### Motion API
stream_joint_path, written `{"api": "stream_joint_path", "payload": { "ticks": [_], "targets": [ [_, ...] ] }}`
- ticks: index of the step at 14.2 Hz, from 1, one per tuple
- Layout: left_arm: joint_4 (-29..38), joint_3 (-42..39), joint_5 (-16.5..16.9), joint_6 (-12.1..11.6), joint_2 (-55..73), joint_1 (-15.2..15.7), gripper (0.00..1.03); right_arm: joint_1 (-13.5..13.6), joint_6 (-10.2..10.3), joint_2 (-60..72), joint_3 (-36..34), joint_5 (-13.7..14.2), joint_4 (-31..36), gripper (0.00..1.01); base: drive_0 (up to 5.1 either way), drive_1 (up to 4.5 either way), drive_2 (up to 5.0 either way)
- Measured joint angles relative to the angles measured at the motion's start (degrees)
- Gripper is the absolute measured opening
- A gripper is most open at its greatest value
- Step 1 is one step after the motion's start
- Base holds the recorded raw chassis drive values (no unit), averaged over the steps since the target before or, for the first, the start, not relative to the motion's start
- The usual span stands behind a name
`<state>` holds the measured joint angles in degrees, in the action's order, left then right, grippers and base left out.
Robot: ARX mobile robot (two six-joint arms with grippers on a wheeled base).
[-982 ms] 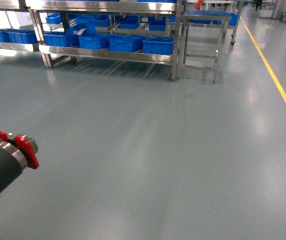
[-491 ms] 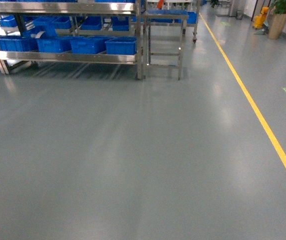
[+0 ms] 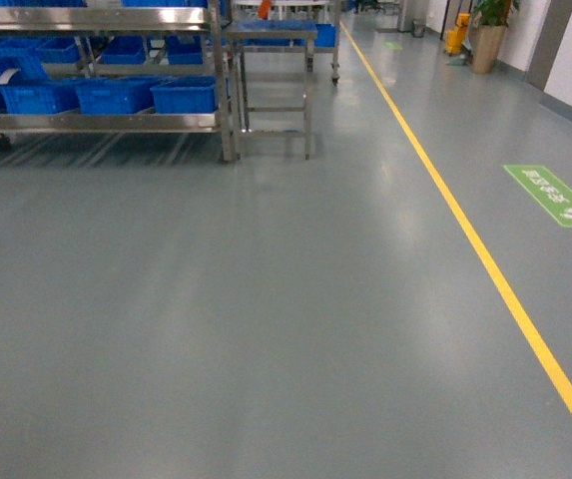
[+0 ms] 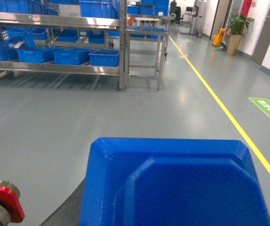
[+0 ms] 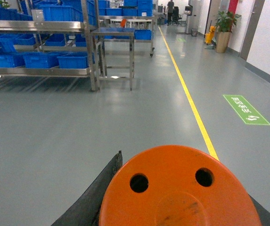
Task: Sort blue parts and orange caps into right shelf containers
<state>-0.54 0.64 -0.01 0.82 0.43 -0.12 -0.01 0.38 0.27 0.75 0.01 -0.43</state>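
Blue part (image 4: 172,183) and orange cap (image 5: 179,188) ride toward the shelf (image 3: 96,120); hand grips can't be told; next, approach crates (image 3: 184,96).

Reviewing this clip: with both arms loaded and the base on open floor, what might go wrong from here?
The blue part and orange cap fill the wrist views, hiding both grips, so slipping may go unnoticed. The shelf with the blue crates sits far left in the head view; the base might clip the steel table beside it.
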Motion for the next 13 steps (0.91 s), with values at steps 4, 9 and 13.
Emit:
{"api": "stream_joint_path", "payload": {
  "ticks": [4, 9, 13],
  "targets": [
    [0.1, 0.0, 0.0, 0.0, 0.0, 0.0, 0.41, 0.0, 0.0, 0.0, 0.0, 0.0, 0.1, 0.43, 0.1, 4.34, -4.2],
    [0.2, 0.0, 0.0, 0.0, 0.0, 0.0, 0.41, 0.0, 0.0, 0.0, 0.0, 0.0, 0.0, 0.43, -0.1, 4.17, -4.4],
    [0.1, 0.0, -0.1, 0.0, 0.0, 0.0, 0.41, 0.0, 0.0, 0.0, 0.0, 0.0, 0.1, 0.43, 0.0, 4.27, -4.3]
  ]
}}
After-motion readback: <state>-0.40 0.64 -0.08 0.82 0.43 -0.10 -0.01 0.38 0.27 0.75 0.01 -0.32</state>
